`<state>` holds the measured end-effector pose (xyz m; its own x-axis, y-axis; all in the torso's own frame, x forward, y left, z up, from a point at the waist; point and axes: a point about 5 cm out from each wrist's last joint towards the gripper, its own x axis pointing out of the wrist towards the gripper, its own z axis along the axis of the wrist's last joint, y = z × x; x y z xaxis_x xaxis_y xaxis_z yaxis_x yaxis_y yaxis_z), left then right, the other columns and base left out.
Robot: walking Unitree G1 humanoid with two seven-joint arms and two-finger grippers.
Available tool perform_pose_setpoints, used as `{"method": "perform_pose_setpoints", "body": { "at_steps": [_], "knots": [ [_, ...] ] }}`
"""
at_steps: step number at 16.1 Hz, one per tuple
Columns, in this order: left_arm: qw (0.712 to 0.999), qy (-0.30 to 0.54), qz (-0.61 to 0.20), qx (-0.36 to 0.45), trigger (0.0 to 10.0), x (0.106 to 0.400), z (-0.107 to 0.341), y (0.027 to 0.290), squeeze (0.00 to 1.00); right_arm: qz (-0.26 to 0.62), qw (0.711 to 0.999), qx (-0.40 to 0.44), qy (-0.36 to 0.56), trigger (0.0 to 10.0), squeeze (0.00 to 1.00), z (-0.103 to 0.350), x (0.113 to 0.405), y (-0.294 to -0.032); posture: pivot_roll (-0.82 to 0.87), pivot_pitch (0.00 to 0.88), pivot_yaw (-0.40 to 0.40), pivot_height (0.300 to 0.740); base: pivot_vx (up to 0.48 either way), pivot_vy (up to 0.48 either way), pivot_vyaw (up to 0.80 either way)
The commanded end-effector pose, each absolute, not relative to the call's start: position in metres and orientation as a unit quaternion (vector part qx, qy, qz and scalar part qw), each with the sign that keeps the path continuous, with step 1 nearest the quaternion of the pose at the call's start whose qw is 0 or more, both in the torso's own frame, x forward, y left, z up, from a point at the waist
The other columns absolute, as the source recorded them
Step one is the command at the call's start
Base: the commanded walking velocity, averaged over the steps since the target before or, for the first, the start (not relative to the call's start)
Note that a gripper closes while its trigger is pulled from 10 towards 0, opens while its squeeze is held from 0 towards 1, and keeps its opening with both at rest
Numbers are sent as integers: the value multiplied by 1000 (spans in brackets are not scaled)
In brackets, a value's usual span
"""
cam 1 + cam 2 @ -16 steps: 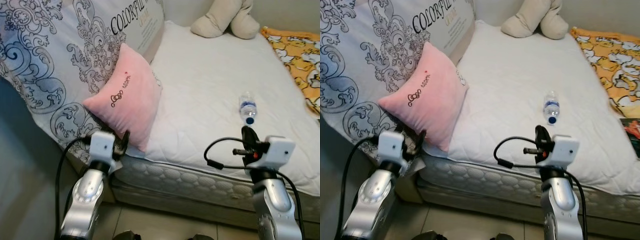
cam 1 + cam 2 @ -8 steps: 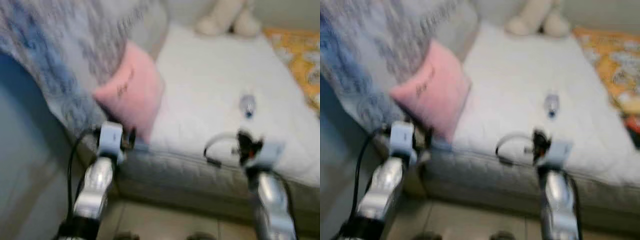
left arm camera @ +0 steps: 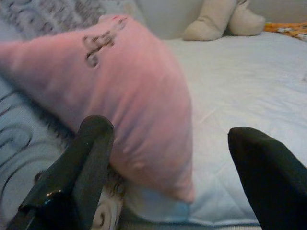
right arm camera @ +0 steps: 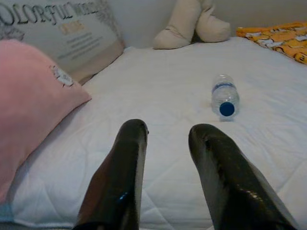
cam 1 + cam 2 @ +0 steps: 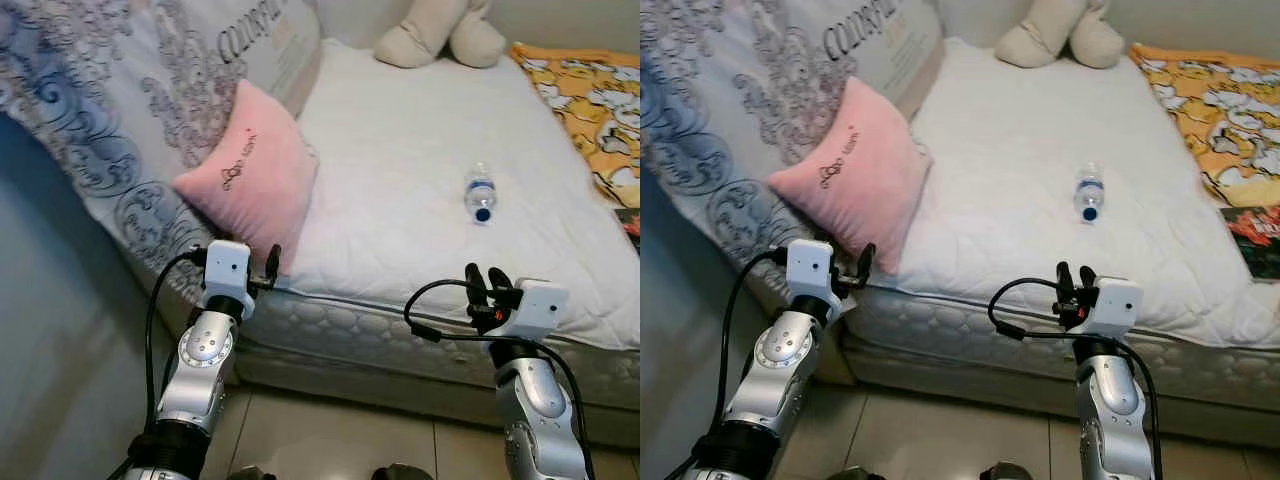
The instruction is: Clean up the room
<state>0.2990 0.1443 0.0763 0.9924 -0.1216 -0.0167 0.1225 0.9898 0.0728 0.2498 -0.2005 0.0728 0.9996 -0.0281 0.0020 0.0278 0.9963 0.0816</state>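
Bottle (image 5: 479, 197): lying mid-right on bed (image 5: 400, 170).
Pillow (image 5: 248, 177): leaning, left.
L gripper (image 3: 175, 163): jaws gaping wide, empty.
R gripper (image 4: 165, 143): jaws sitting slightly apart, empty.

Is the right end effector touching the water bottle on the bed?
Apart. The right wrist view shows white mattress between the open right end effector and the water bottle, which lies farther up the bed.

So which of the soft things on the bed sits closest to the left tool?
The pink pillow, propped against the patterned bedding right ahead of the left tool. The beige plush toy lies at the far end and the yellow blanket along the right side.
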Motion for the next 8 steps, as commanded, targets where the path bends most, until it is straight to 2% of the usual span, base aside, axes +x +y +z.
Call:
{"method": "perform_pose_setpoints", "body": {
  "at_steps": [1,8],
  "knots": [
    [998,5,-57,33,10000,303,77,144,0,-10,1000,22,5,10000,1000,69,249,-201,-117,0,19,719,0,0,0],
    [998,3,-61,22,10000,302,75,137,0,5,1000,-10,21,10000,1000,65,249,-206,-115,0,-9,719,0,0,0]
  ]
}}
